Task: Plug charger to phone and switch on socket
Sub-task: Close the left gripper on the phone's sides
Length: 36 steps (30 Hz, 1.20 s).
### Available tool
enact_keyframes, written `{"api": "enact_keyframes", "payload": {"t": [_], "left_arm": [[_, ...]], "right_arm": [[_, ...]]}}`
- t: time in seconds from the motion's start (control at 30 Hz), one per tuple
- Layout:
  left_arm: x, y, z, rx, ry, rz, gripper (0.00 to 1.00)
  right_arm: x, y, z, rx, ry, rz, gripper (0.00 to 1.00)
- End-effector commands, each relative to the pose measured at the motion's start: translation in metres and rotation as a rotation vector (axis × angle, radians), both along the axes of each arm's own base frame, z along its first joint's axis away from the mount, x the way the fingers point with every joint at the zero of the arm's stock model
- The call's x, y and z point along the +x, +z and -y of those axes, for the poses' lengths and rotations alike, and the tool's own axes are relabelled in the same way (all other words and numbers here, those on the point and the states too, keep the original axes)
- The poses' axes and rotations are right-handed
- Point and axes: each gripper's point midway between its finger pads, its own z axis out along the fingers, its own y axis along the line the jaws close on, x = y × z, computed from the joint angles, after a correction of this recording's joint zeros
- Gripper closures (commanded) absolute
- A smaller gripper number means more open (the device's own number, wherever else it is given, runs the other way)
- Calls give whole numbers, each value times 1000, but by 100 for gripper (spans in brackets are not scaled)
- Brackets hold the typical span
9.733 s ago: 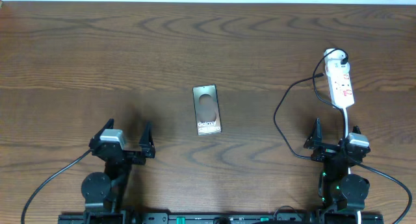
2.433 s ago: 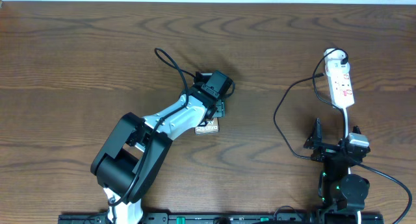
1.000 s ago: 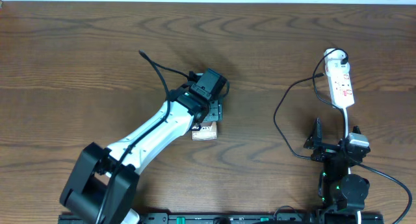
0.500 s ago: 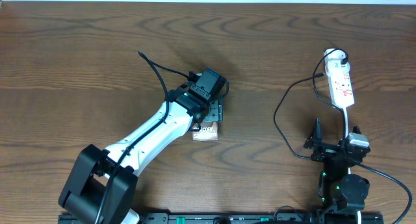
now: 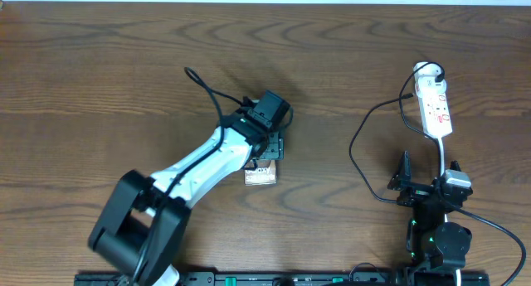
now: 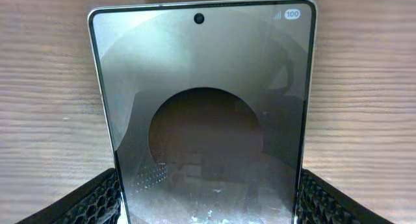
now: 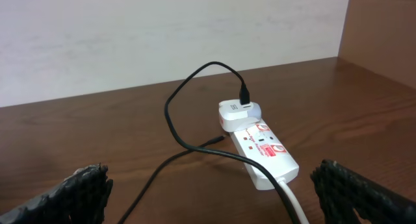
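The left gripper (image 5: 265, 142) sits over the phone (image 5: 260, 176) near the middle of the table (image 5: 99, 70). From overhead it hides the phone's upper part, so only the lower end with a scrap of white lettering shows. In the left wrist view the glass fills the frame and its bottom edge is cut off. The black textured fingers (image 6: 97, 201) lie against both long edges, clamped on the phone. Whether it rests on the wood or is raised, I cannot tell. The right gripper (image 7: 218, 188) is raised at the near right edge, its fingers spread wide with nothing between them. Beyond it lies the socket (image 7: 263, 149), well apart from the phone. The charger (image 7: 167, 113) rises from the white adapter (image 7: 235, 112) at the strip's far end, then loops toward the right arm. Its plug tip is hidden there or too small to pick out.
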Motion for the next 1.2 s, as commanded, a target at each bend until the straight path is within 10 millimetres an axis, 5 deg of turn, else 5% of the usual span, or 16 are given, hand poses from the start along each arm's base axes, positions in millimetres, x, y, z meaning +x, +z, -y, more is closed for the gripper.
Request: {"api": "enact_keyframes", "payload": {"t": [0.0,0.47,0.63,0.77,1.17], "left_arm": [[-3,-16,-5,27,15,-33,40],[-6,-35,-7,50,14,-72,38],[-7,-35,-7,51,14,-74,14],[-10,-37,-8,49,12,-84,7],[-21,-42,-7,31,3,-128,2]], "right_arm": [[0,-2,1,-12,-4,-7,1],[0,-2,1,-12,-4,-7,1],[0,-2,1,-12,-4,-7,1],[0,-2,1,-12,-4,-7,1],[0,-2,1,-12,-4,-7,1]]}}
